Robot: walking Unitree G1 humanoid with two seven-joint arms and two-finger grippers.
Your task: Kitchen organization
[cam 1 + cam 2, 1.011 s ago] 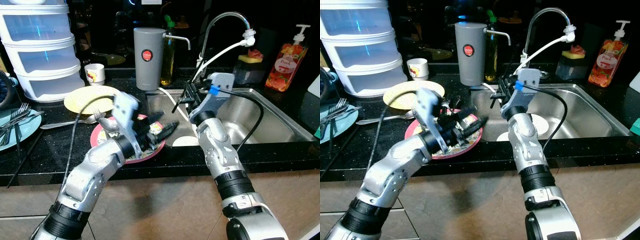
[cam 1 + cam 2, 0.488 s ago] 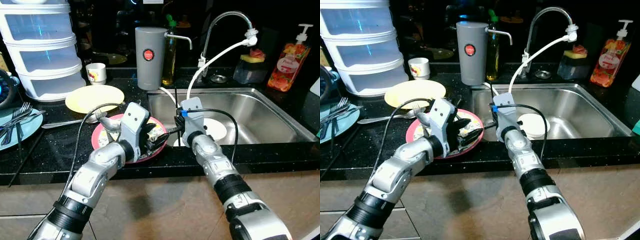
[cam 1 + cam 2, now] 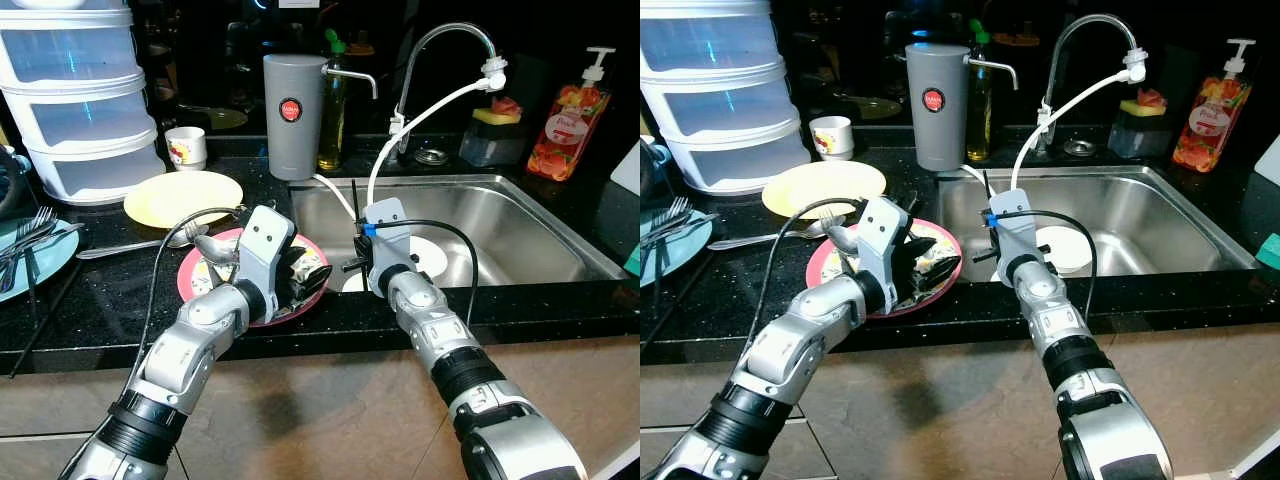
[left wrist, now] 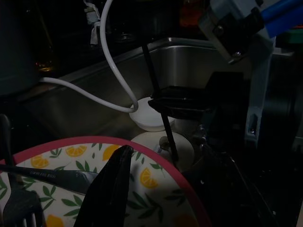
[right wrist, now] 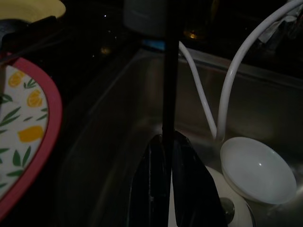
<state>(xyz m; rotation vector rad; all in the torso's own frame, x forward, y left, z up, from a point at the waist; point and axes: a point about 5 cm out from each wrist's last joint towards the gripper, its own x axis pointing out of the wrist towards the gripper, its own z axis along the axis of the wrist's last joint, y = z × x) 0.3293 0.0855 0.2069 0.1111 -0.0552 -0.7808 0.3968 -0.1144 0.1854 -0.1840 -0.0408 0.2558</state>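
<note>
Left eye view: nearest the robot, the right hand (image 3: 352, 262) hangs over the rim between tabletop and sink, its fingers pinched together on a thin black stick (image 5: 168, 71), perhaps a chopstick, that stands nearly upright. At its 9 o'clock the left hand (image 3: 305, 277) rests over the pink-rimmed lemon plate (image 3: 200, 290) on the black tabletop (image 3: 90, 300). The left wrist view shows one finger (image 4: 111, 187) lying across the plate and a dark fork (image 4: 21, 201) on it, but whether that hand is closed on anything I cannot tell.

In the sink (image 3: 520, 240), at the right hand's 3 o'clock, lie a white plate (image 3: 432, 255) and a small white lid or bowl (image 5: 258, 168) just beside it. Farther back on the tabletop, at the lemon plate's 11 o'clock, sits a yellow plate (image 3: 185, 197) with a spoon (image 3: 150, 243) near its front edge; a blue plate with forks (image 3: 30, 250) lies well off at 9 o'clock. At 12 o'clock stand a grey canister (image 3: 291, 115) and the faucet (image 3: 450, 40).

The sorting looks to be in its middle: one utensil is lifted and in hand, some white ware already sits in the sink, while the three plates and their cutlery on the tabletop remain to be dealt with.
</note>
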